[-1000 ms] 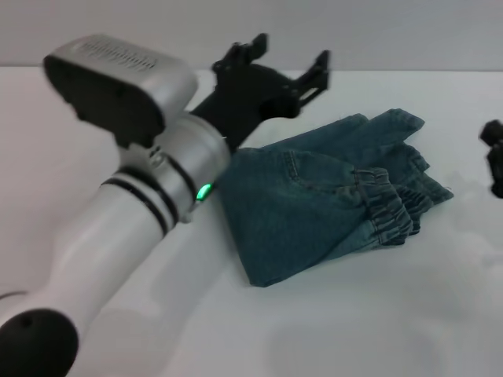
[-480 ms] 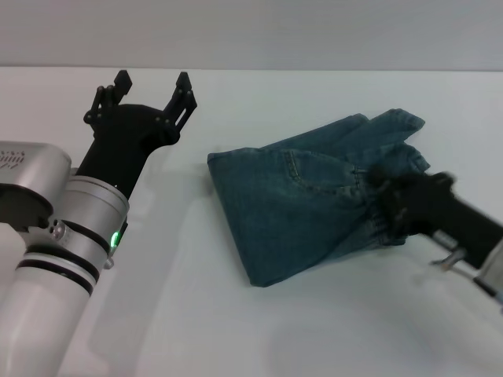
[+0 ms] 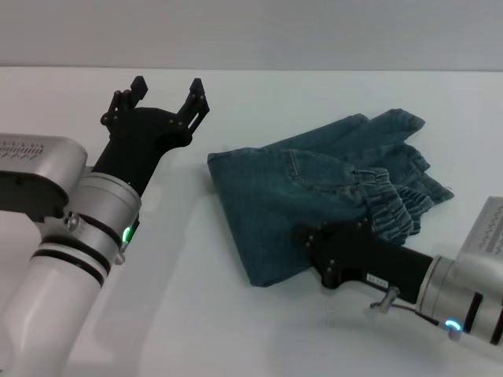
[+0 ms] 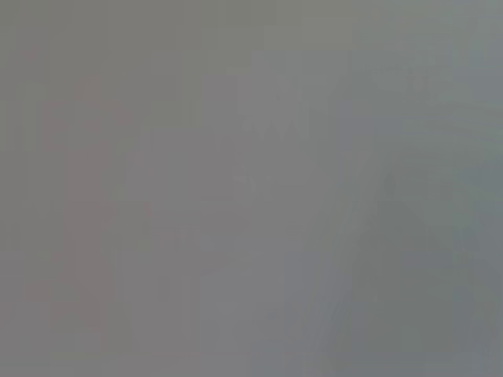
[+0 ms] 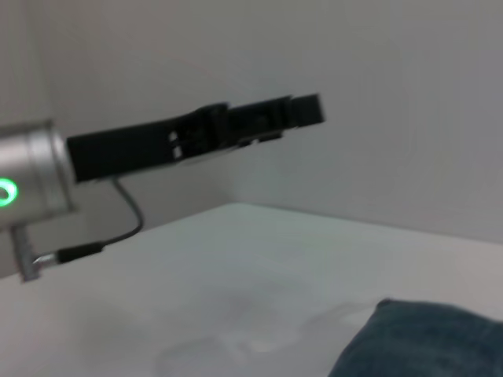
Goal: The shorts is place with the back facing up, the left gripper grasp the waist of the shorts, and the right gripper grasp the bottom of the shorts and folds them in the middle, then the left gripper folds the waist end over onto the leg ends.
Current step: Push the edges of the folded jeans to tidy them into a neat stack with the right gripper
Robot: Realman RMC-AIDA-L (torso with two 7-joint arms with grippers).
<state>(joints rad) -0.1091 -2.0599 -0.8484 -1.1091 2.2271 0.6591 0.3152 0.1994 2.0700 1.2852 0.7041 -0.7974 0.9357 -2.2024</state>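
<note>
White counter (image 3: 236, 330), pale wall behind. The shorts (image 3: 314, 200) lie folded at mid-counter, a little to the robot's right, long axis running from the near fold edge diagonally up to the far right. The puckered waist (image 3: 389, 206) sits on top toward the right, leg ends (image 3: 393, 129) poking out beyond it at the far side. The left end effector (image 3: 165, 94) hovers well left of the denim, fingers spread wide, holding nothing. The right end effector (image 3: 302, 236) rests low over the near edge of the shorts; its fingers are nearly closed.
</note>
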